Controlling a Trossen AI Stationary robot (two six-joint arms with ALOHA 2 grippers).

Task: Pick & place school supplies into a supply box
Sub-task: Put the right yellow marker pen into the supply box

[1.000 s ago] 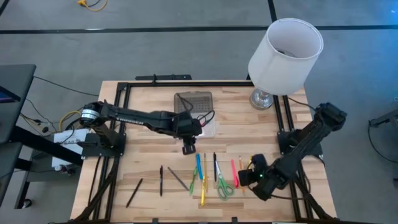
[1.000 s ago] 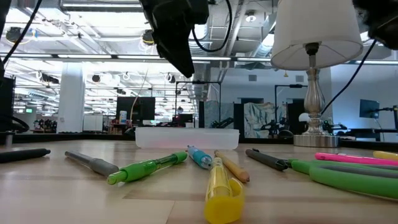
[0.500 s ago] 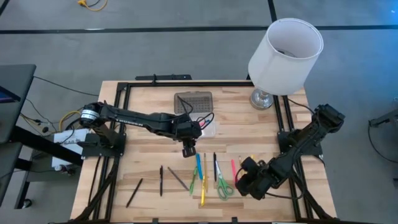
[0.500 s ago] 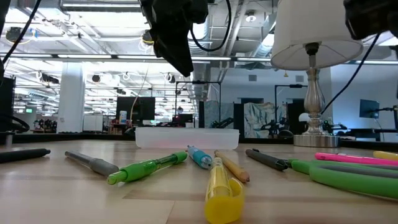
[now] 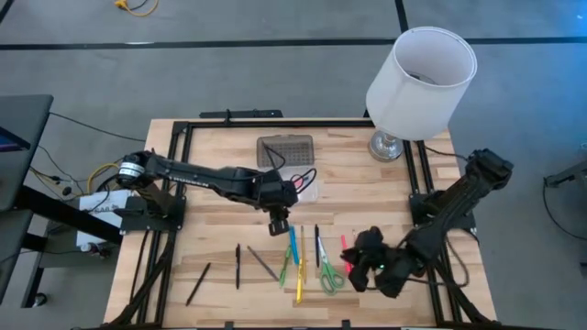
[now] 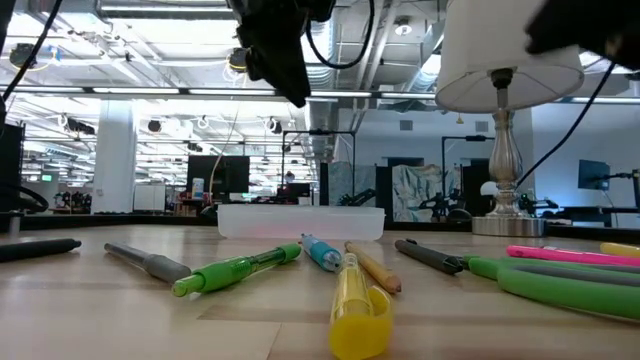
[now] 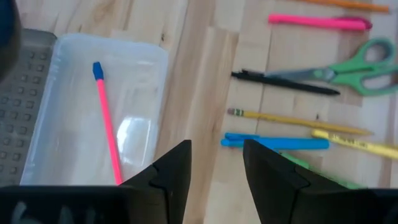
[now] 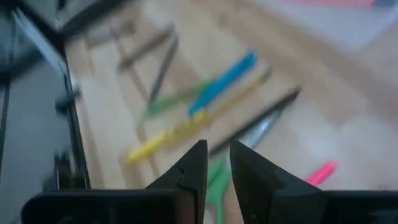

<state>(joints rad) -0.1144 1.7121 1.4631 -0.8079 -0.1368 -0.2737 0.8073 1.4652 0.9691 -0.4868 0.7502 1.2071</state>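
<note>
The supply box's clear base [image 5: 301, 186] sits mid-table with its grey dotted lid [image 5: 285, 148] lying open on the far side. A pink pencil with a blue tip [image 7: 107, 127] lies inside the base. Pens, pencils and markers lie in a row near the table's near edge: blue pen [image 5: 293, 246], yellow marker [image 5: 299, 282], green-handled scissors [image 5: 330, 275], pink marker [image 5: 347, 249]. My left gripper [image 5: 278, 224] hovers open between box and row, its fingers [image 7: 216, 163] empty. My right gripper [image 5: 362, 264] hangs over the pink marker and scissors, its fingers [image 8: 217, 155] narrowly apart and empty.
A white-shaded lamp [image 5: 420, 78] stands at the far right corner of the table. Two black pens [image 5: 197, 284] and a grey one [image 5: 264, 264] lie at the left end of the row. Bare wood shows left of the box [image 5: 211, 147]. Black frame rails edge the table.
My right gripper has moved a little toward the table's left, over the pink marker and scissors, and has turned about. My left gripper has risen slightly. The supplies and the box have stayed in place.
</note>
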